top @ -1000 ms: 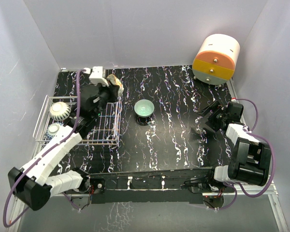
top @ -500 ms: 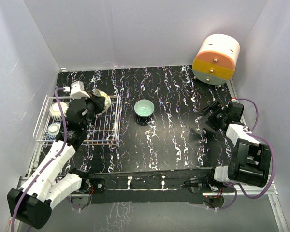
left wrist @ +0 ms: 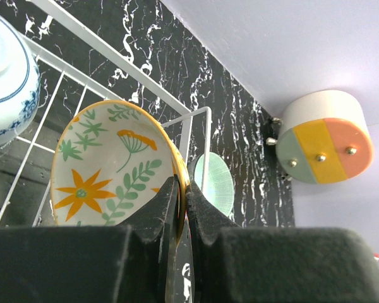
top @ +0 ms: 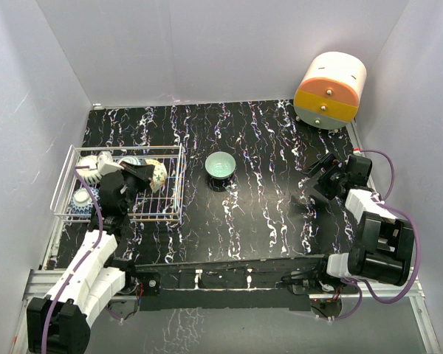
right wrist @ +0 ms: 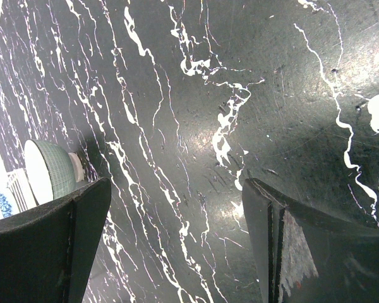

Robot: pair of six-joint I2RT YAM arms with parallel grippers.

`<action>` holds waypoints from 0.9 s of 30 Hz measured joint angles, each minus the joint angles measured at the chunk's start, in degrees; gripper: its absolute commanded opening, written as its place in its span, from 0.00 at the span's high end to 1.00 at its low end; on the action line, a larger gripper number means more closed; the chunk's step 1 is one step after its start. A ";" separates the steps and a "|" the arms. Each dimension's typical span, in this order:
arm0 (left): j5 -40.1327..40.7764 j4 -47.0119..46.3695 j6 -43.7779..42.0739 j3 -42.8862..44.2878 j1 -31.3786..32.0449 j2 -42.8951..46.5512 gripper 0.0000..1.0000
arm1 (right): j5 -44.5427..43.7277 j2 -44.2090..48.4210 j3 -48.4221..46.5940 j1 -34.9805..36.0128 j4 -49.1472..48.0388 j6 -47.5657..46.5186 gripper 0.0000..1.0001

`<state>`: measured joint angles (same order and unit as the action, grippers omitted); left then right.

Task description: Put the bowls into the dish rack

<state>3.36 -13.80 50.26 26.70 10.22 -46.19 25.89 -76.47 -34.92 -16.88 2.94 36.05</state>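
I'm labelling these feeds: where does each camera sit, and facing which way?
Top external: above and behind the bases, looking down on table, dish rack, teal bowl; left arm, right arm show.
Left wrist: on left arm, facing the rack; jaws shut on floral bowl show.
Right wrist: on right arm, facing the table; open jaws show.
Shared: teal bowl, all three.

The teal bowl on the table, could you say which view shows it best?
Top external: the teal bowl stands whole, unobstructed, inside visible. Left wrist shows only part behind the dish rack; right wrist shows its side near the left edge.
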 measured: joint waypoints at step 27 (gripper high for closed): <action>-10.05 -20.94 17.20 -17.55 -8.81 2.36 1.00 | -0.26 0.00 0.00 0.39 -0.02 -0.15 0.13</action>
<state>-6.70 -34.74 67.46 9.15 1.41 -43.83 25.63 -76.47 -34.92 -16.49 2.92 35.90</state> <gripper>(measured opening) 0.060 0.873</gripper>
